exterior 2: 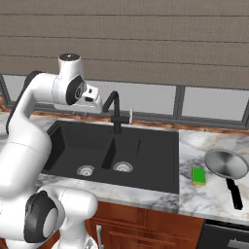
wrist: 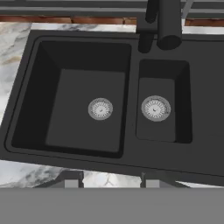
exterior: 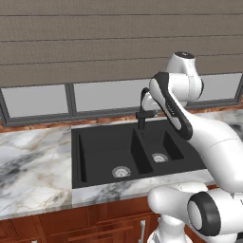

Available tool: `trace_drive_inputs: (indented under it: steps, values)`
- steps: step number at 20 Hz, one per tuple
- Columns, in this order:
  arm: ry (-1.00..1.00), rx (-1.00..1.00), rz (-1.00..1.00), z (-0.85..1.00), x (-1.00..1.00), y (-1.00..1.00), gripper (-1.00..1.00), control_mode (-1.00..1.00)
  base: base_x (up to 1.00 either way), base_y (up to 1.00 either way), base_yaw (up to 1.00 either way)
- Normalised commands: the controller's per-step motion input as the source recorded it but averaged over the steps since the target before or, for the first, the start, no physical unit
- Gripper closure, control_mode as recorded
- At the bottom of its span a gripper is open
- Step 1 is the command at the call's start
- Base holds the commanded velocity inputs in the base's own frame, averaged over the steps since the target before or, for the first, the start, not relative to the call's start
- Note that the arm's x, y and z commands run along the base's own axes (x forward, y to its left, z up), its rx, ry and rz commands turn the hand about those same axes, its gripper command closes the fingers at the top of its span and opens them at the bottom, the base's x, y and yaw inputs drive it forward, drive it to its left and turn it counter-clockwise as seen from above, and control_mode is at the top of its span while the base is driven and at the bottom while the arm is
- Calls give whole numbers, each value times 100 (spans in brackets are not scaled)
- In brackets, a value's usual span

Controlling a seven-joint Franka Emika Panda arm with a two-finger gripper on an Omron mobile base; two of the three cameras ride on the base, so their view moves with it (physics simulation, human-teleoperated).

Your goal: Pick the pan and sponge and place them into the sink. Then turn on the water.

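Note:
The black double-basin sink is set into the marble counter, and both basins are bare around their silver drains. On the counter to the sink's right rests the silver pan, its black handle pointing toward the front edge. The small green sponge lies just left of the pan. My gripper hangs high over the sink near the faucet, far left of pan and sponge. It is open, with nothing between its fingertips. No water is in view.
A black gooseneck faucet rises behind the divider between the basins, close to my hand. Windows under a blind run along the back wall. Marble counter stretches left of the sink.

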Motion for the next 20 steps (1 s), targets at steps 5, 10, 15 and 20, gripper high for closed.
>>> trace_drive_inputs:
  steps: [5,10,15,20]
  values:
    - [0,0,0,0,0,-5,-100,-100,0,0,0]
    - [0,0,0,0,0,-17,-100,-100,0,0,0]
    - [0,0,0,0,0,-23,-100,-100,0,0,0]
    - [0,0,0,-3,0,-25,-100,-100,0,0,0]
